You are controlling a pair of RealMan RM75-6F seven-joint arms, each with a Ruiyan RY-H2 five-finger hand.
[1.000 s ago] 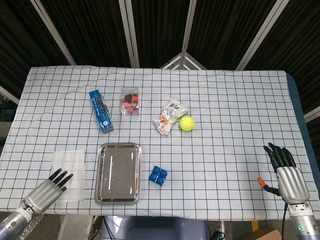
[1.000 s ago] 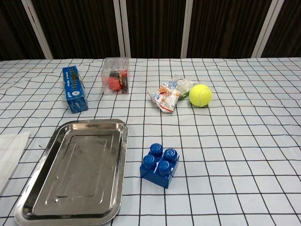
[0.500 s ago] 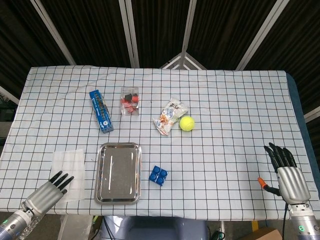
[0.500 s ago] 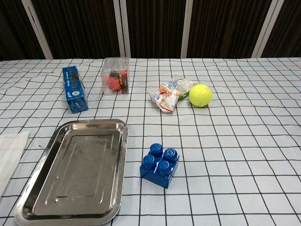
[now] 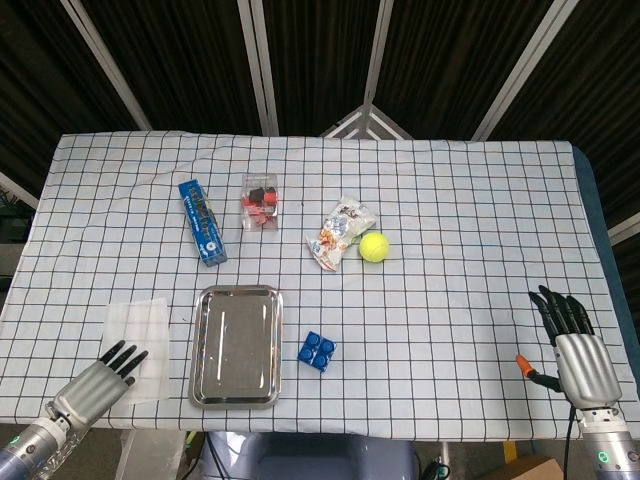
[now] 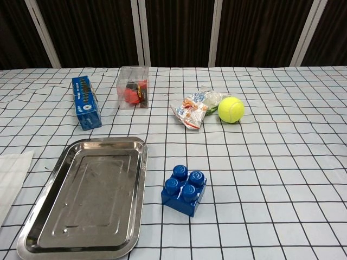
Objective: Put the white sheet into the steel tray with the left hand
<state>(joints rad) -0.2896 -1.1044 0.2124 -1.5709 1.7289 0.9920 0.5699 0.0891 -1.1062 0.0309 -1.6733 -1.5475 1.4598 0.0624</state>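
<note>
Near front-left table edge: left robot hand [image 5: 98, 380], fingers apart, straight, holding nothing; dark fingertips over near corner of sheet, contact unclear.
Thin white translucent sheet [image 5: 138, 336]: flat on checked cloth, just left of tray, not in it; in chest view only its right edge seen at frame's left.
Shiny rectangular steel tray [image 5: 207, 383]: nothing in it, on table [image 5: 470, 200] w/ black-grid white cloth, btwn sheet & brick.
Right robot hand [image 5: 578, 355]: front-right corner, fingers apart & extended, holding nothing; not seen in chest view.
Blue studded toy brick [image 6: 185, 190]: just right of tray.
Long blue box [image 6: 85, 102]: beyond tray, far-left.
Clear plastic box w/ red & black bits [image 6: 133, 86]: right of blue box.
Crinkled snack packet [image 6: 193, 111]: mid-table, beside ball.
Yellow-green tennis ball [image 6: 231, 109]: just right of packet.
</note>
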